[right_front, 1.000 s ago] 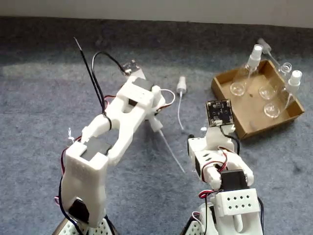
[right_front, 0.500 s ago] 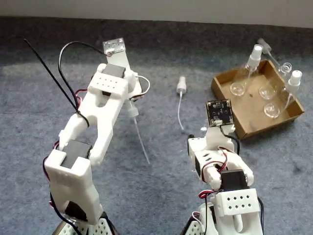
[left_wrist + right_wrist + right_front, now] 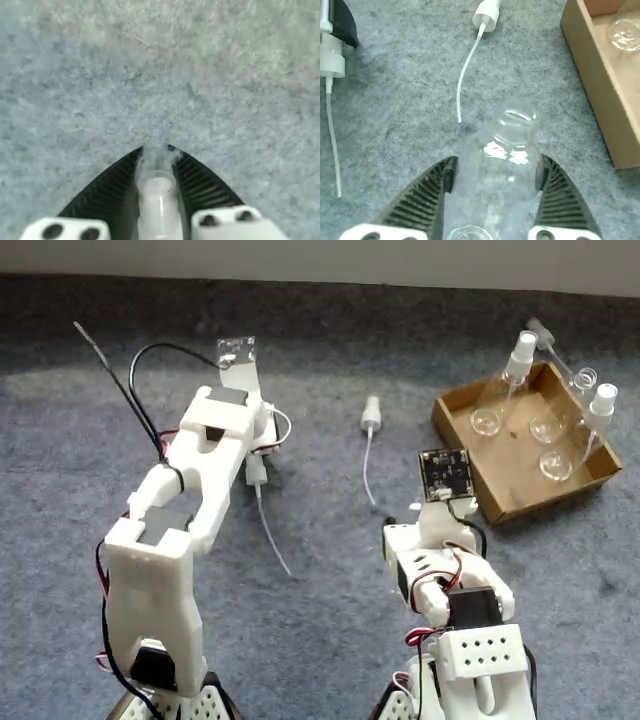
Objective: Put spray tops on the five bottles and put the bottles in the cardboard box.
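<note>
The cardboard box [image 3: 520,485] sits at the right of the high view; at lower centre my right hand [image 3: 497,160] is clamped round the open bottle [image 3: 495,185]. Left of centre, my left hand [image 3: 156,149] pinches a spray top [image 3: 158,200], tube dangling. I reckon I should thread the tube tip into the mouth first, then seat the cap squarely.

Blue-grey carpet [image 3: 300,640]; brown cardboard box [image 3: 510,480]; white spray top [image 3: 158,197]; clear bottle [image 3: 497,155].

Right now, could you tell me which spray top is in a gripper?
The spray top in the left gripper; the loose spray top nearer the box lies untouched.
</note>
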You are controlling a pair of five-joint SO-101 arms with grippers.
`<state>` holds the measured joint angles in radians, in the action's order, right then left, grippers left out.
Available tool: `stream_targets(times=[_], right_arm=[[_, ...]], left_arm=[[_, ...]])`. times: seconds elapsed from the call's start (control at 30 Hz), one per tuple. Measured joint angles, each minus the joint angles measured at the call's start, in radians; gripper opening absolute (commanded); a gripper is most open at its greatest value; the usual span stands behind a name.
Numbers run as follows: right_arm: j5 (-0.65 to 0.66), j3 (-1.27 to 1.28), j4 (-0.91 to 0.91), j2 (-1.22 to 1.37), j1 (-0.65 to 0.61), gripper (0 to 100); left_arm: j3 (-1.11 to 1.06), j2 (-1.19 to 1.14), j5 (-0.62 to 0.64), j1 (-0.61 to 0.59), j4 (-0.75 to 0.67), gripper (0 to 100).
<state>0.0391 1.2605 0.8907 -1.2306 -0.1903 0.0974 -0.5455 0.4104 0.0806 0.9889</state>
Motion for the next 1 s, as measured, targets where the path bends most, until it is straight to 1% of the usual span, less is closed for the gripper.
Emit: stream_targets(times=[0.17, 0.27, 0.33, 0.47, 0.53, 0.6, 0.7, 0.93, 1.0], right_arm=[[0.0, 0.015, -0.005, 0.002, 0.0, 14.2], [0.0, 0.017, -0.005, 0.002, 0.0, 14.2], [0.0, 0.017, -0.009, 0.002, 0.0, 14.2], [0.0, 0.017, -0.009, 0.002, 0.0, 14.2], [0.0, 0.017, -0.009, 0.002, 0.0, 14.2], [0.0, 0.017, -0.009, 0.002, 0.0, 14.2], [0.0, 0.017, -0.009, 0.002, 0.0, 14.2], [0.0, 0.017, -0.009, 0.002, 0.0, 14.2], [0.0, 0.017, -0.009, 0.002, 0.0, 14.2]], left_arm=[[0.018, -0.005, -0.012, -0.009, -0.005, 2], [0.048, -0.015, -0.014, -0.011, 0.018, 2], [0.058, -0.015, -0.014, -0.012, 0.031, 6], [0.069, -0.015, -0.015, -0.02, 0.06, 22], [0.069, -0.015, -0.015, -0.021, 0.089, 26], [0.069, -0.015, -0.017, -0.026, 0.115, 24], [0.071, -0.015, -0.014, -0.031, 0.126, 19], [0.071, -0.015, -0.015, -0.026, 0.13, 0], [0.071, -0.015, -0.015, -0.023, 0.13, 1]])
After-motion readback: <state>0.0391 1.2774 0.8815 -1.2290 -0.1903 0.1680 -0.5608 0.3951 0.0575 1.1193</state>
